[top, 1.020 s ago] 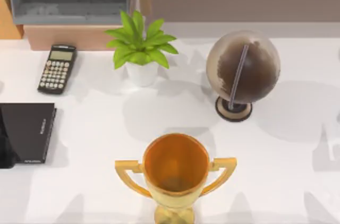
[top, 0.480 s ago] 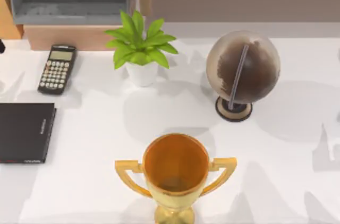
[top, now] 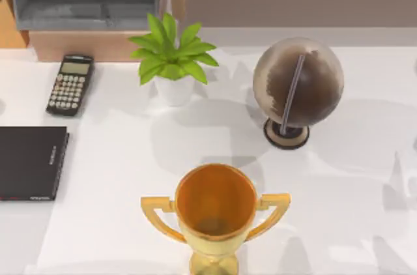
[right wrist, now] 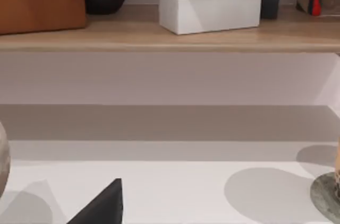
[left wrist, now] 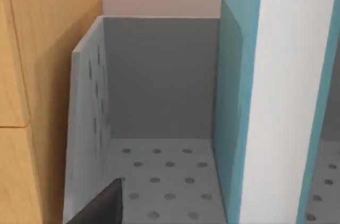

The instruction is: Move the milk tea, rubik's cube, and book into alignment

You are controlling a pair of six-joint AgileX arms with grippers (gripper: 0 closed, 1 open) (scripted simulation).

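I see a gold two-handled trophy (top: 215,213) at 6 o'clock, a brown globe (top: 298,83) at 2, and a potted green plant (top: 172,60) at 11.

I see a glossy gold metal trophy (top: 215,213) on the matt white table (top: 124,177). Notebook (top: 31,162): matt black cover. Tray (left wrist: 159,181): matt grey, perforated, beside pale wood. Book (left wrist: 268,96): smooth teal cover, white paper edges.

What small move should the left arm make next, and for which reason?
Probably the left arm should ease toward the teal book and close on it. The left wrist view shows this book standing upright in the grey perforated organizer, close ahead, with free space beside it. On the table in the top view, no task item is lined up yet.
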